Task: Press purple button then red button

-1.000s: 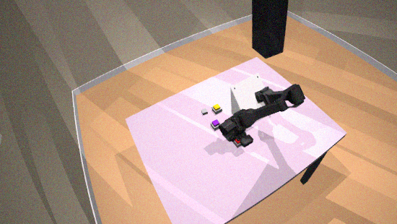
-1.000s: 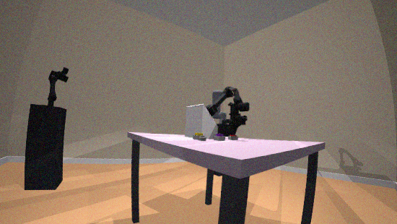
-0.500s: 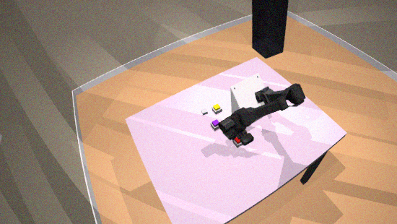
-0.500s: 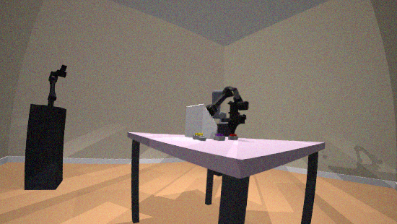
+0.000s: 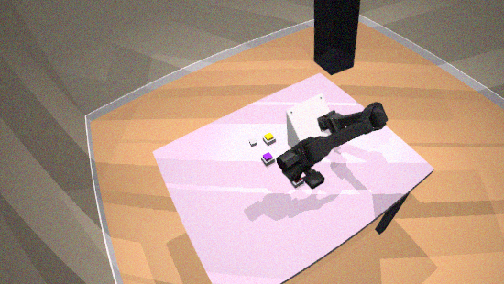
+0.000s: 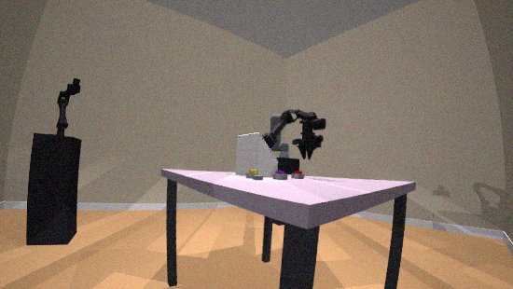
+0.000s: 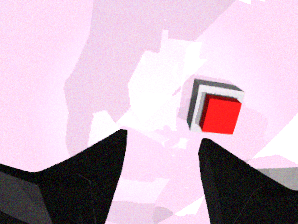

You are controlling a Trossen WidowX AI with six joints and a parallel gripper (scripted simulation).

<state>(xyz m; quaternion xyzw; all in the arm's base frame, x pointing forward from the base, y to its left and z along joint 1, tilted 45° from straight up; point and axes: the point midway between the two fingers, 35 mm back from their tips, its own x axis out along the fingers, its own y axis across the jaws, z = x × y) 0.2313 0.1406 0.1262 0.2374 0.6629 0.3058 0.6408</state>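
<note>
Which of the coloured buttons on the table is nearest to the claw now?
The square red button on its grey base: it sits just below the open claw, while the purple button and yellow button lie farther away.

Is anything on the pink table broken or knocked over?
Nothing stands out. The square red push-button, purple push-button and yellow push-button all sit flat in their grey bases on the pale pink table top. The black gripper hangs above the table with its jaws apart and nothing between them.

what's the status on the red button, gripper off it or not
Gripper open, holding nothing, raised above the table. Red button untouched, offset toward one finger. Nothing in the way.
</note>
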